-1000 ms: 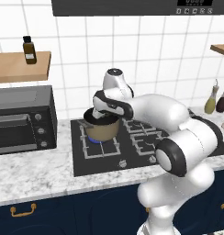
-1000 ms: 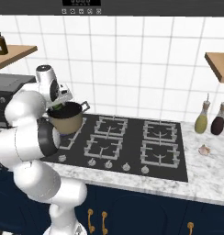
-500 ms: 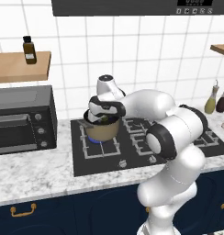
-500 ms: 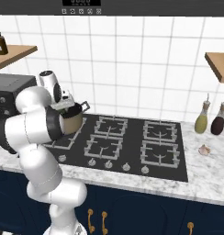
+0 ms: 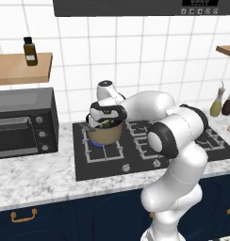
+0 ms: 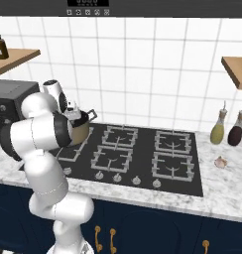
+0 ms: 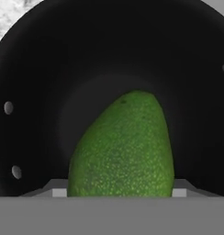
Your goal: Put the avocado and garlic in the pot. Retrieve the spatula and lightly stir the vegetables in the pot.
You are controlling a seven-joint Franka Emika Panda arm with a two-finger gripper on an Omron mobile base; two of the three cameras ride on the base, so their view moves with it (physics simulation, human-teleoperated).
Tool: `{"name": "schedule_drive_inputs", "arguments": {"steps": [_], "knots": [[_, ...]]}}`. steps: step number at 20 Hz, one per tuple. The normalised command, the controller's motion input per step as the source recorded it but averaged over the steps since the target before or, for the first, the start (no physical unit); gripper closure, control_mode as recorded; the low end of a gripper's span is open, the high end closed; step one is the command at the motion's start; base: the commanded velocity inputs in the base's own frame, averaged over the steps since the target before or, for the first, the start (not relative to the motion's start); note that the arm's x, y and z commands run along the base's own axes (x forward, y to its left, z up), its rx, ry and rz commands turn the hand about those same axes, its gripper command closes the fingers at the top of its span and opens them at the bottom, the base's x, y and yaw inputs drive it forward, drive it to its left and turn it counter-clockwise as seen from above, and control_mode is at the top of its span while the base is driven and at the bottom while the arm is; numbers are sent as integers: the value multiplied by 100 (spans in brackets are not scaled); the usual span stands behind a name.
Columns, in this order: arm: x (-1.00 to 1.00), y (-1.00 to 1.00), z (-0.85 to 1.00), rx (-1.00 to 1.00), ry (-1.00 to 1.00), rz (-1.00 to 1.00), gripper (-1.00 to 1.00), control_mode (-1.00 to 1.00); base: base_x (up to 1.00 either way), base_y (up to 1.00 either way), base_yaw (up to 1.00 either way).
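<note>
Tiled kitchen, hob: gripper clamped on avocado, its long axis toward 12 o'clock, inside the pot.

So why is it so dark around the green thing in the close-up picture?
Hand view: the avocado is lit and sharp against the pot's black, shadowed inside. Left base view: brighter, evenly lit, with the pot a bit soft.
</note>
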Motion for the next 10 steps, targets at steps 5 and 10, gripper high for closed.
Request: {"name": "schedule_drive_inputs", "arguments": {"steps": [5, 10], "knots": [[-6, 0, 32, 5, 0, 0, -100, -100, 0, 0, 0], [-8, -1, 36, 2, -1, -1, -100, -100, 0, 0, 0]]}}
